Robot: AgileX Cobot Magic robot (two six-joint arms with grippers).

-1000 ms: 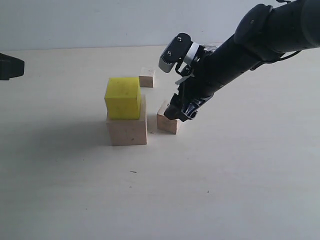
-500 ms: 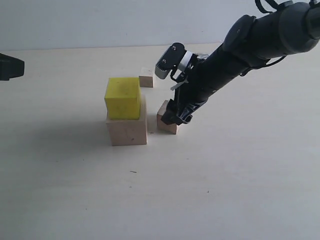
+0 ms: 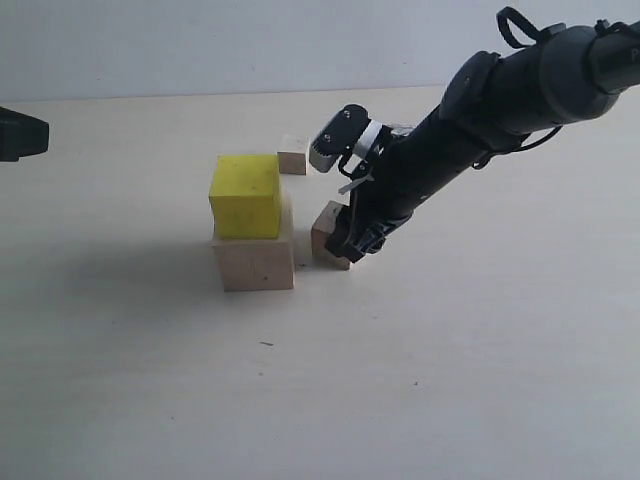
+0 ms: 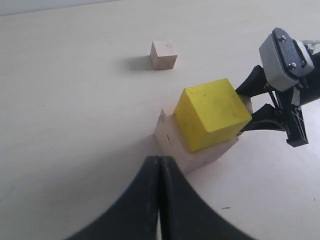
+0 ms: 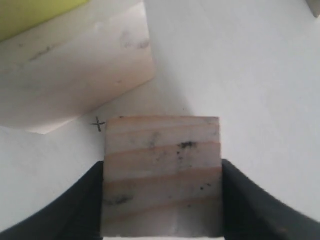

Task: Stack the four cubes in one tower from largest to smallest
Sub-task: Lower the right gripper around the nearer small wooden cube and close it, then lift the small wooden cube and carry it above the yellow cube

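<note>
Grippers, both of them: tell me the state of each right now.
Left gripper: shut, holding nothing.
Right gripper: shut on the small pale cube, one finger against each side.

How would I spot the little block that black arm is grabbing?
Find the yellow cube on the big wood cube. Right beside that stack, on the arm's side, lies the small wood cube, clasped by the right gripper; the other small cube stands alone farther back.

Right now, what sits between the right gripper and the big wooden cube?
A small wooden cube, between the right gripper's fingers; bare table separates it from the big wooden cube. Right wrist view.
</note>
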